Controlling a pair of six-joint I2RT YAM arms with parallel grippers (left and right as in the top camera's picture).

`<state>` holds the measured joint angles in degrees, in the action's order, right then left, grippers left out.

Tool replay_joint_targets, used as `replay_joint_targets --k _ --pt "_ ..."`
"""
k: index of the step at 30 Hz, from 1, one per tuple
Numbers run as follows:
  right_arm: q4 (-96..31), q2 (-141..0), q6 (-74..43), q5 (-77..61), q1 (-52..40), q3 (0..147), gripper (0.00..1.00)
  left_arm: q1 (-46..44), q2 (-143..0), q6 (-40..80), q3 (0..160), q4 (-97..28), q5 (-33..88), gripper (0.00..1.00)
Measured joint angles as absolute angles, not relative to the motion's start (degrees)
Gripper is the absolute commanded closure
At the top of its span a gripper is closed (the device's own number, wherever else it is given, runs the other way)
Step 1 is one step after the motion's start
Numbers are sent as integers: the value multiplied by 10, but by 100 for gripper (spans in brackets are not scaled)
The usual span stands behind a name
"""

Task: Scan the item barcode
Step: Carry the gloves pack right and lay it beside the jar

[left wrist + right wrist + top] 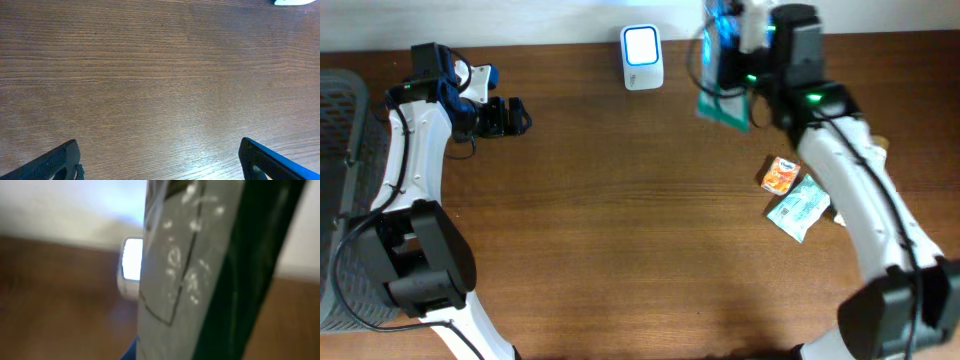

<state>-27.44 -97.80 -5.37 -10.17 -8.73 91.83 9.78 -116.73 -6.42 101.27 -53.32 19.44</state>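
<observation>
Green overhead, silvery up close: packet [723, 108] in right gripper's [726, 60] clasp; left gripper [518, 117] agape.

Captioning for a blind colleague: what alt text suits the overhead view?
The right tool holds a green packet near the white scanner. An orange packet and a pale packet lie on the wooden table nearby; the left tool sits open, empty.

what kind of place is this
Likely a mock checkout station: a lit white scanner on a wooden table, a green packet held near it, a wire basket at the edge.
</observation>
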Motion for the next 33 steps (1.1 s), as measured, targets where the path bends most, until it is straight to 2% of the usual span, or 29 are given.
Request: replay_joint_targets --k 4,7,20,21,25,28,33 --pt "-463 -968 -93 -139 -25 919 96 98 -1167 -64 1013 -533 194 1" --pt "-541 -979 -105 -149 12 917 96 98 -1167 -64 1013 -533 194 1" --pt "-565 -1094 -97 -156 82 882 96 98 -1167 -64 1013 -533 194 1" --pt "-569 -1100 -95 -155 86 882 92 98 -1167 -64 1013 -533 194 1" --pt "-591 -1110 -87 -142 95 879 53 98 -1167 -64 1013 -533 194 1" --pt "-609 -1110 -86 -137 102 879 37 98 -1167 -64 1013 -533 194 1" --pt "-678 -1111 -86 -132 125 902 35 98 -1167 -64 1013 -533 194 1"
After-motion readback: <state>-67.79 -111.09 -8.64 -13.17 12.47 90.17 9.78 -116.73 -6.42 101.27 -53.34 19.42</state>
